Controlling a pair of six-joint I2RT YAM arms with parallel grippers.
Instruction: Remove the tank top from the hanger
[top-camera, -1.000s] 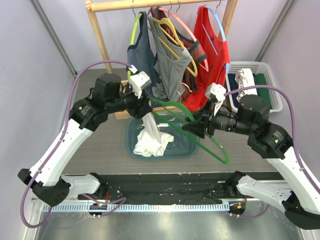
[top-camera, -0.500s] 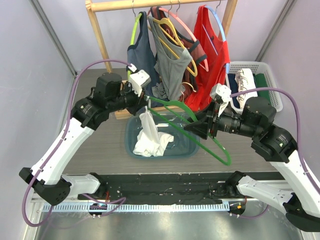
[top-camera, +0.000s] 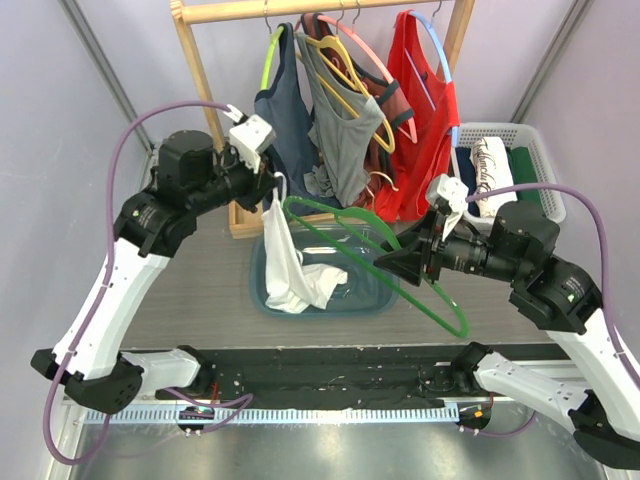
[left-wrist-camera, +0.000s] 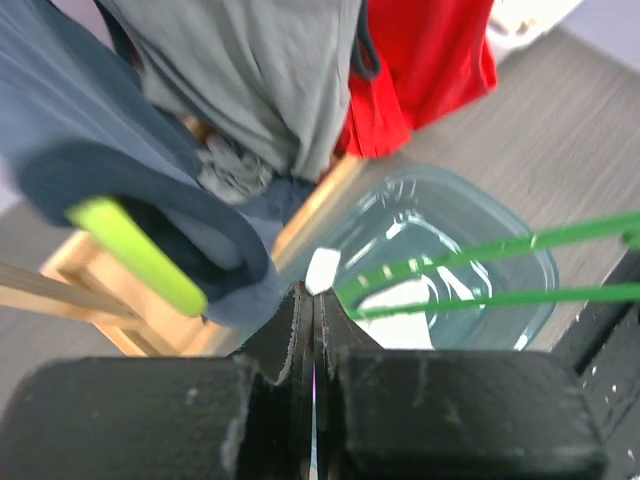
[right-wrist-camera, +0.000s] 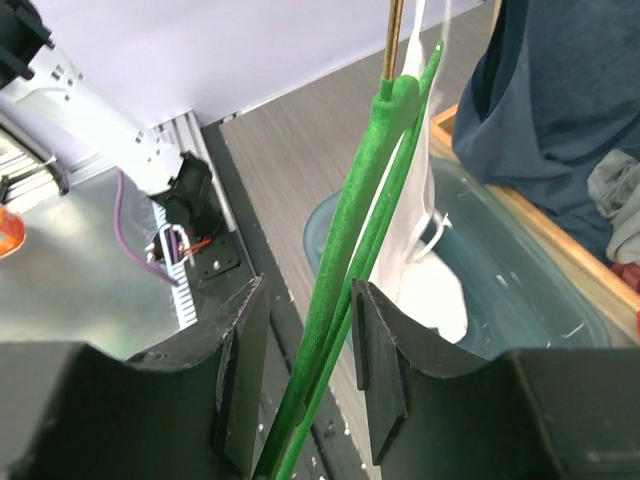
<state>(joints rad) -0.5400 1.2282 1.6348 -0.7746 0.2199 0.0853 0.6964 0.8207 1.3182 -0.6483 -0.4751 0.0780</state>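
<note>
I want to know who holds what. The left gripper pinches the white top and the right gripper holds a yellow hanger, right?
Not quite. The left gripper does pinch the white top, but the hanger in the right gripper is green, not yellow. The right wrist view shows that best.

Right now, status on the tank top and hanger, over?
Left gripper shut on white tank top, held high. Right gripper shut on green hanger. Top's tail in blue bin; strap near hanger end, cannot confirm free. Navy top on rack close behind.
</note>
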